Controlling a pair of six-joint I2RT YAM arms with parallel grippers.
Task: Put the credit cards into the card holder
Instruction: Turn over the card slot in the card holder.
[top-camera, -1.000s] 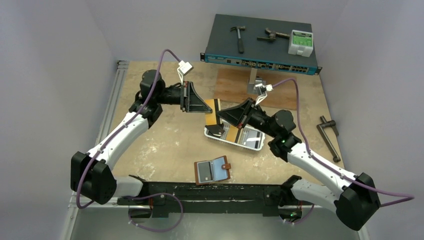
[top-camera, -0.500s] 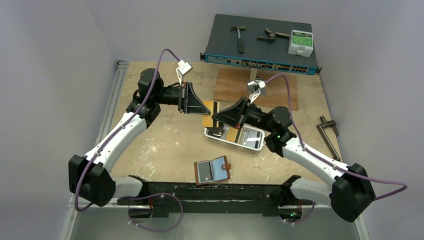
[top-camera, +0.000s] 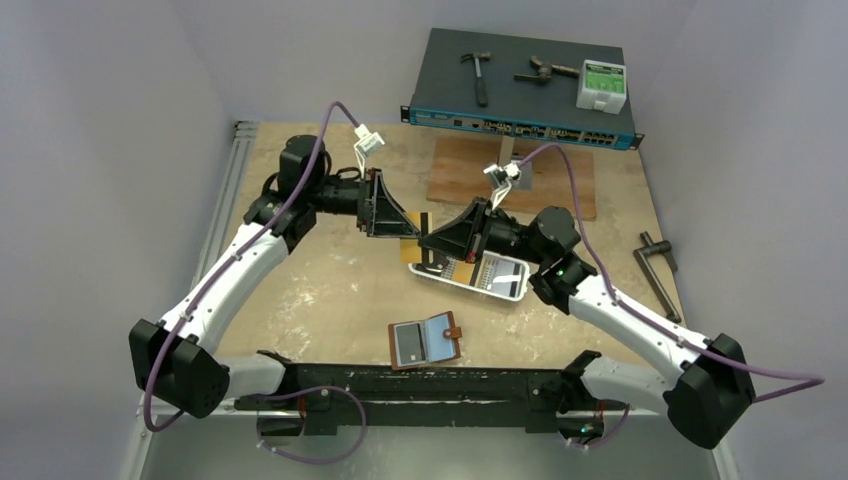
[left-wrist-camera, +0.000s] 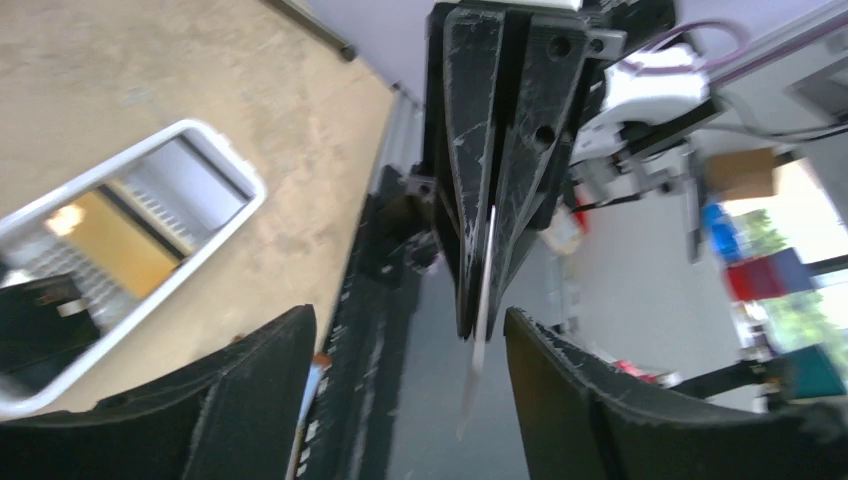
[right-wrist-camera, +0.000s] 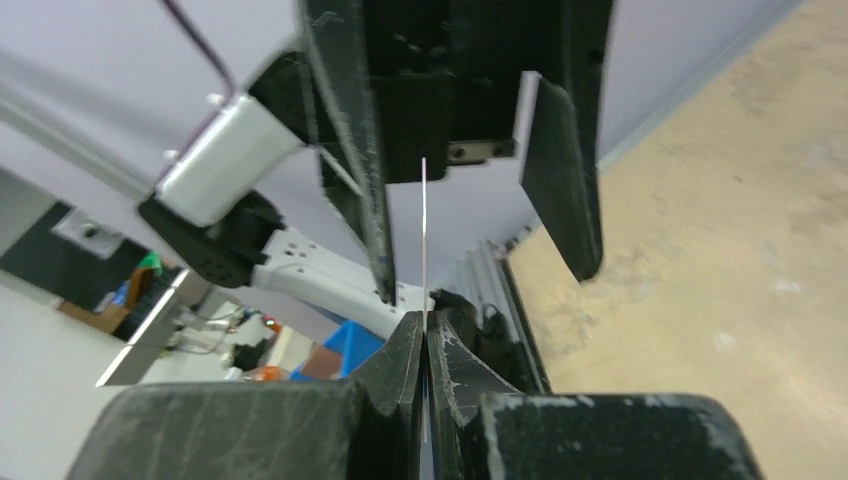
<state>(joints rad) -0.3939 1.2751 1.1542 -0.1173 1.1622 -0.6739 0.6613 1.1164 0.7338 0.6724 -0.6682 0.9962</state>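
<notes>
My right gripper (right-wrist-camera: 425, 325) is shut on a credit card (right-wrist-camera: 424, 235), which shows only as a thin pale edge. My left gripper (left-wrist-camera: 407, 330) is open, and its fingers (right-wrist-camera: 560, 170) stand either side of that card (left-wrist-camera: 476, 375) without touching it. The two grippers meet nose to nose above the table's middle (top-camera: 415, 228). An orange-yellow card with a black stripe (top-camera: 418, 225) shows there from above; I cannot tell if it is the held one. The brown card holder (top-camera: 425, 341) lies open near the front edge, with cards in its pockets.
A white slotted tray (top-camera: 505, 292) lies right of the grippers and holds yellow and black cards (left-wrist-camera: 110, 250). A blue network switch (top-camera: 520, 125) with tools on top stands at the back, and a wooden board (top-camera: 460, 170) lies before it. A metal crank (top-camera: 657, 275) lies at the right.
My left gripper has gone from shut to open. The right gripper has barely moved with the card, still close to the left gripper. Wallet and tray have not moved.
</notes>
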